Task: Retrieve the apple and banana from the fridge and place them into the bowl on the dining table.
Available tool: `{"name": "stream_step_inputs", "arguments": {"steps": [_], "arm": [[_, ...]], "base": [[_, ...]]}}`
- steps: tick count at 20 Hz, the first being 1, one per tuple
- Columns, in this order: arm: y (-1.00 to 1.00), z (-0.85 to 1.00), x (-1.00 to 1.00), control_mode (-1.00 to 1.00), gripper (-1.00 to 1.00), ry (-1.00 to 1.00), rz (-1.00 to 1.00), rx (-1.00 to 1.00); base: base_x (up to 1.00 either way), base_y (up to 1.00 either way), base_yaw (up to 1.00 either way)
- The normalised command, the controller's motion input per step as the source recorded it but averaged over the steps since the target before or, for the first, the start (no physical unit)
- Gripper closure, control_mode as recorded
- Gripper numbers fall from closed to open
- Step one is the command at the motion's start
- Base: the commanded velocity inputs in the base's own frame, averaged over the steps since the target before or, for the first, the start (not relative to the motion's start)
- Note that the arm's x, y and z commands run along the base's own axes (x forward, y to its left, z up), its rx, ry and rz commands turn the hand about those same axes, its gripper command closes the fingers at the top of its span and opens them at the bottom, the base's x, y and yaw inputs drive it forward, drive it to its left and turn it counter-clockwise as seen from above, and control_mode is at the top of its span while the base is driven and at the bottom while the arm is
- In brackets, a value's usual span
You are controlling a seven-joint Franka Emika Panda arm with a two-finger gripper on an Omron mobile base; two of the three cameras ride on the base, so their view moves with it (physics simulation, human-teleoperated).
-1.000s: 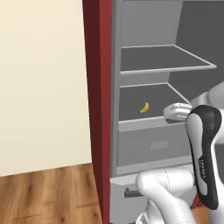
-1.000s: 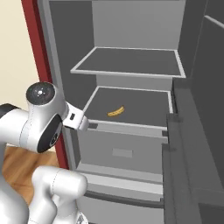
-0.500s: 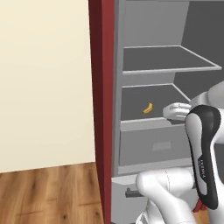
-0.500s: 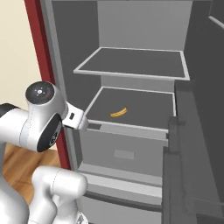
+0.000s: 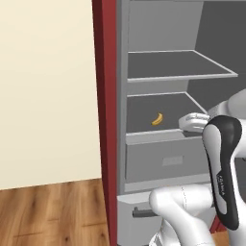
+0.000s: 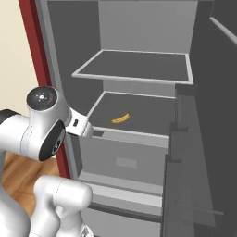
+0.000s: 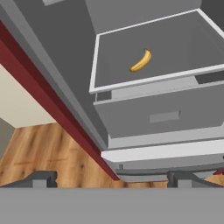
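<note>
A dark red panel (image 5: pixel 104 120) frames the open fridge (image 5: pixel 144 38) on its left. The banana (image 5: pixel 157 119) lies alone on the lower shelf (image 5: pixel 144 108), above the drawer (image 5: pixel 163 161). It looks light, curved and easily bruised, best pinched across its thick middle. The gripper (image 7: pixel 111 178) is wide open, empty, well short.

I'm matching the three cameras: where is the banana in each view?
Left base view: banana centre-right, on the lower shelf.
Right base view: banana at centre, same shelf.
Hand view: banana upper centre-right.
Shared landmark: the grey drawer just below that shelf.
</note>
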Motion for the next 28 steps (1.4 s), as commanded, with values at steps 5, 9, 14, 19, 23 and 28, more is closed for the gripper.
{"name": "stream_step_inputs", "arguments": {"steps": [5,9,14,19,23,28], "arm": [[-0.01,0.00,0.02,-1.00,-1.00,0.01,0.00,0.00],[-0.32,0.00,0.00,-1.00,-1.00,0.05,0.00,0.00],[-0.23,-0.11,0.11,-1.00,-1.00,0.00,0.00,-0.01],[0.00,-0.25,0.37,-1.00,-1.00,0.00,-0.05,-0.11],[0.00,-0.21,0.35,-1.00,-1.00,-0.02,-0.07,-0.05],[-0.08,-0.09,0.55,-1.00,-1.00,0.00,-0.02,0.00]], "base": [[0.02,-0.05,0.00],[0.00,0.00,0.00],[0.00,0.00,0.00],[0.00,0.00,0.00],[0.00,0.00,0.00],[0.00,0.00,0.00]]}}
